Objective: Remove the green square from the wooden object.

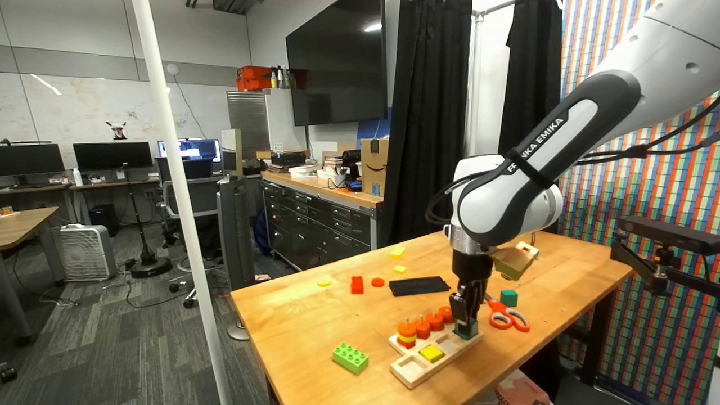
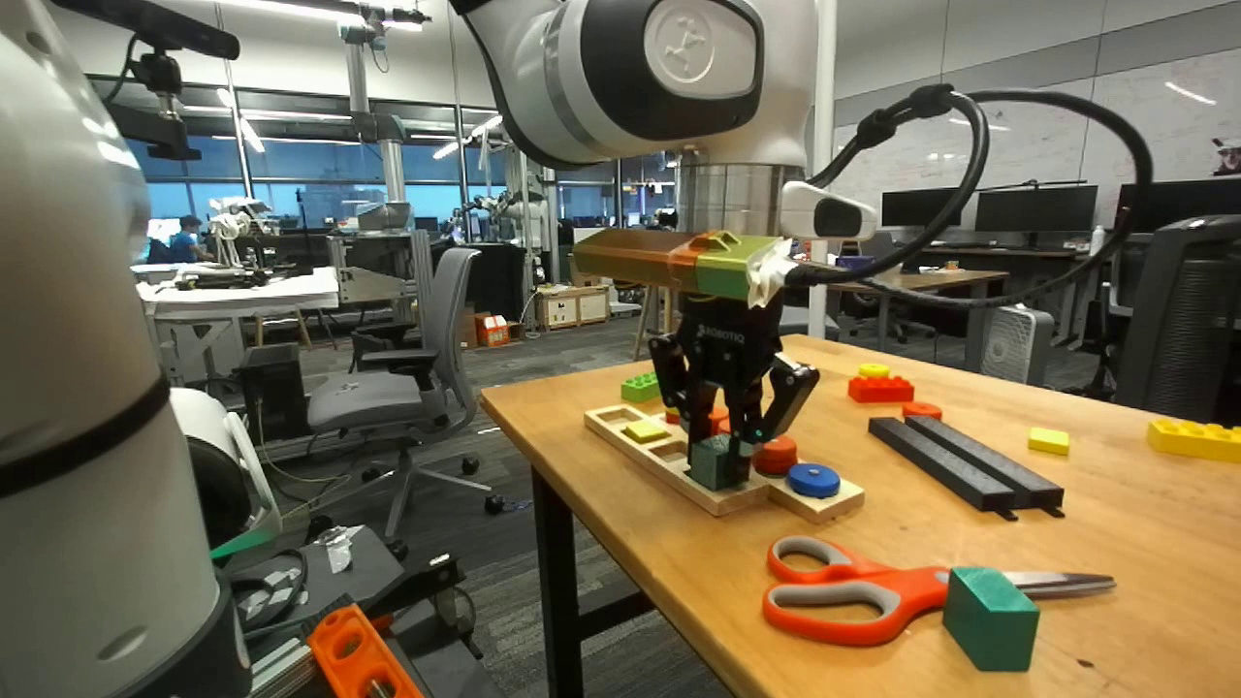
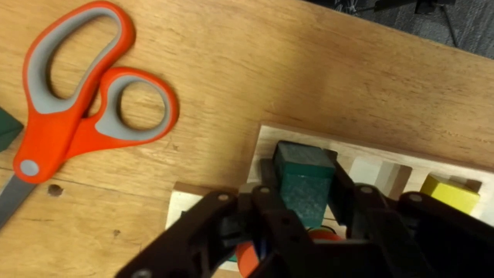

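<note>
The jaws pinch a green block [image 3: 306, 189] at one end of the board [image 1: 409, 370], near an edge of the tabletop [image 1: 306, 315].

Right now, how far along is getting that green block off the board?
Looks done: the jaws straddle the green square block. In hand: they seem shut on it. Left: taking it away; it's at one end of the pale wooden board, with no obvious lift.

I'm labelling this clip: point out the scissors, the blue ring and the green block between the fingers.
Scissors [image 3: 61, 127], wrist view: orange handle near the pivot.
Blue ring [image 2: 813, 481], in an exterior view: top face.
Green block [image 2: 714, 465], in an exterior view: side face.
</note>
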Robot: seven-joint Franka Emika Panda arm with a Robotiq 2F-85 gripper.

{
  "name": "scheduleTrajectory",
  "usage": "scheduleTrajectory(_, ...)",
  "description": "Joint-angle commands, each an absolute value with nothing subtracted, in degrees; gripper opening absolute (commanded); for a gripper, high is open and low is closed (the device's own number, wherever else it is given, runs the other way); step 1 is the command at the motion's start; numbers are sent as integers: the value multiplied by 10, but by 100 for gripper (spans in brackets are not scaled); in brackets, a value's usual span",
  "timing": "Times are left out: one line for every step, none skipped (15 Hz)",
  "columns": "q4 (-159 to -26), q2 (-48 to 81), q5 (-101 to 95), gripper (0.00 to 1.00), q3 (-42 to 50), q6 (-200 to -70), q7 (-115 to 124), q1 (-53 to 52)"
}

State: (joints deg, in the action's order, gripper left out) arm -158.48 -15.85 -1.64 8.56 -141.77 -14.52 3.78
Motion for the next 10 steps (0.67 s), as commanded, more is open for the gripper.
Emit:
scheduleTrajectory(-1585,-158,-6,19,88,-1436,-153,38)
scheduleTrajectory(-1584,-163,-12,21,85,-1436,-145,41)
scheduleTrajectory(-1584,-169,-11,21,85,-1434,-144,41)
scheduleTrajectory(-1583,-182,-6,22,87,-1424,-147,40)
scheduleTrajectory(-1582,-188,-5,22,86,-1420,-146,39)
scheduleTrajectory(-1580,-199,-2,22,87,-1414,-144,39)
scheduleTrajectory(-1579,-208,-3,21,85,-1410,-138,41)
scheduleTrajectory(-1578,-220,-10,21,82,-1409,-128,45)
scheduleTrajectory(-1577,-233,-13,22,82,-1404,-121,48)
scheduleTrajectory(-1577,-246,-16,21,80,-1401,-112,52)
